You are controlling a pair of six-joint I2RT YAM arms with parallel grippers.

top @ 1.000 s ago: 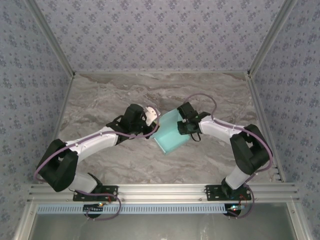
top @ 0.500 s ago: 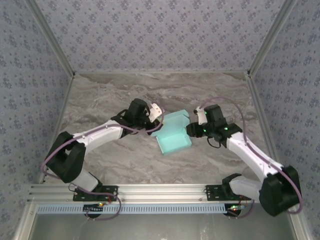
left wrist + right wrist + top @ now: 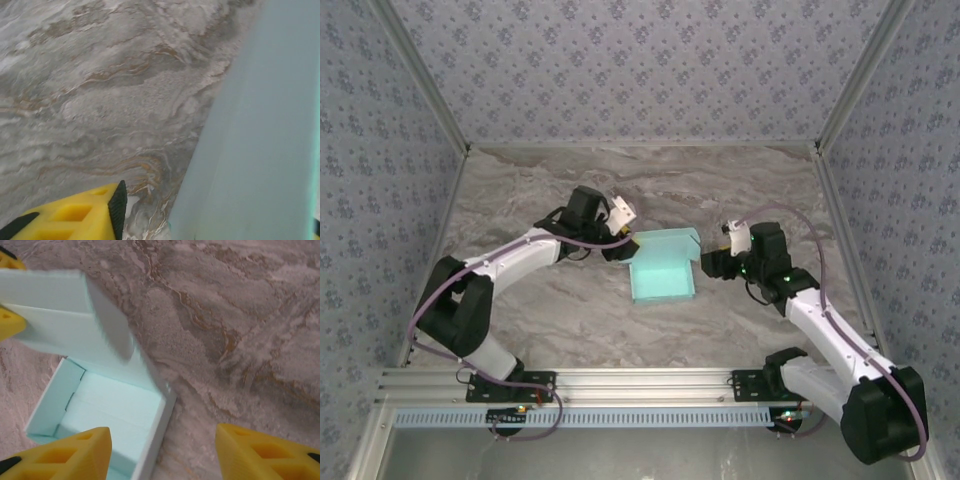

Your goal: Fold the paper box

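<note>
The paper box is matt thin card; the table looks marble-patterned, perhaps laminate.

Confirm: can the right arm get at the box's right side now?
Probably yes. The right arm has open jaws right by the box, nothing between; the left arm is off at the lid.

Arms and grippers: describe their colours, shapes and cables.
Both arms are white links joined by bulky black joints. A purple cable runs along the left arm and the right arm. The right gripper has blocky yellow fingers with hollow cells; the left gripper shows a yellow, black-edged finger.
</note>
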